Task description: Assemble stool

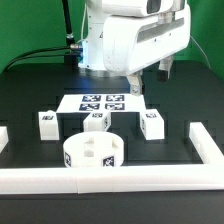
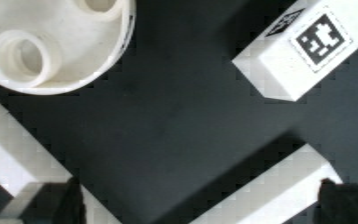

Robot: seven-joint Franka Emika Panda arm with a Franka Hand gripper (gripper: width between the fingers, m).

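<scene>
The round white stool seat (image 1: pixel 93 152) lies near the front rail, and part of it shows in the wrist view (image 2: pixel 51 45). Three white tagged leg blocks stand behind it: one toward the exterior view's left (image 1: pixel 46 122), one in the middle (image 1: pixel 96 120) and one toward the exterior view's right (image 1: pixel 151 123). One leg block (image 2: pixel 309 50) lies in the wrist view beside the seat. My gripper (image 1: pixel 148 78) hangs above the front of the table, toward the exterior view's right. Its jaws are open and empty (image 2: pixel 185 200), clear of every part.
The marker board (image 1: pixel 100 102) lies flat behind the leg blocks. White border rails run along the front (image 1: pixel 110 178) and the exterior view's right (image 1: pixel 205 145). White strips (image 2: pixel 247 185) cross the black table close under the fingers in the wrist view.
</scene>
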